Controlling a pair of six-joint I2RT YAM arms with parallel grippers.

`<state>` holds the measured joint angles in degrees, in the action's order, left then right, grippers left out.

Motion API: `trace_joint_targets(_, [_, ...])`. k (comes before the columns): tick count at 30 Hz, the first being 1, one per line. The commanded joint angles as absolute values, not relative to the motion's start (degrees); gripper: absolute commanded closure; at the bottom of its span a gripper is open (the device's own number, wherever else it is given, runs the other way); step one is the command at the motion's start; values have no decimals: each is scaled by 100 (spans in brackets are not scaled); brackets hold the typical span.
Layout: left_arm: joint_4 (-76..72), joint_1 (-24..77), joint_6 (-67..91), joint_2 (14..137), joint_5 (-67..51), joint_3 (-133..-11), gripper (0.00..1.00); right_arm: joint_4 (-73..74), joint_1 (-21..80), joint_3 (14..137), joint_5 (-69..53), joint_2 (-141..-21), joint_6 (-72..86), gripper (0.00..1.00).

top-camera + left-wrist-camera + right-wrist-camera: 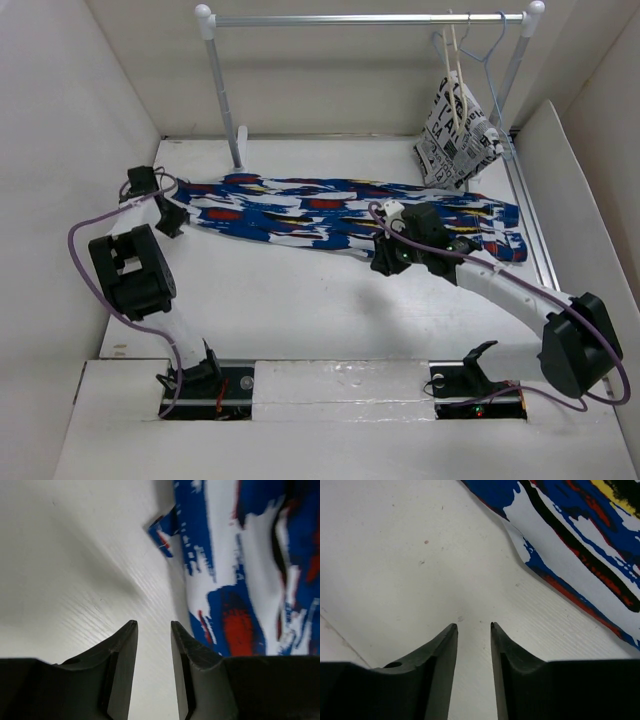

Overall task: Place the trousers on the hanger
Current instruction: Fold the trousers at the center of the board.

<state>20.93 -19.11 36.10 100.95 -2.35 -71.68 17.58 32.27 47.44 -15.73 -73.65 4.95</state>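
Jaws parted nr flat trousers [300, 212], blue-white print w/ red.

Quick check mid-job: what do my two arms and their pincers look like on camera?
The left arm and right arm have white links with bulky black joint housings; a thin lavender cable loops along each. The left pincer and right pincer look alike: two dark grey fingers tapering to narrow tips. No markings show.

Your black right gripper [472, 626] hangs slightly parted over the white wood-grained table [395, 555], empty; the blue-and-white printed soft trousers [580, 540] lie upper right, untouched.
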Motion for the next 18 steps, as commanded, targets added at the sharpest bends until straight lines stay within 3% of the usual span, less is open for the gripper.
trace_joint_targets(1, [1469, -1890, 3946, 10160, -553, -7031, 71, 1617, 3261, 4966, -1591, -7119, 422, 60])
trace_joint_targets(3, [1223, -1890, 4086, 10318, -659, -7066, 62, 1635, 3261, 4887, -1600, -7049, 448, 55])
trace_joint_targets(11, [1178, -1890, 4315, 11231, -563, -7532, 55, 1810, 3261, 4737, -1398, -6820, 624, 50])
trace_joint_targets(14, [1195, -1890, 4333, 11451, -510, -7576, 55, 2073, 3068, 4781, -1020, -6716, 624, 39])
trace_joint_targets(15, [1265, -1890, 4333, 11487, -484, -7646, 55, 2144, 2737, 4738, -1011, -6680, 633, 28])
trace_joint_targets(18, [1309, -1890, 4254, 11557, -361, -7777, 55, 2320, 1840, 4457, -1299, -6426, 887, 13])
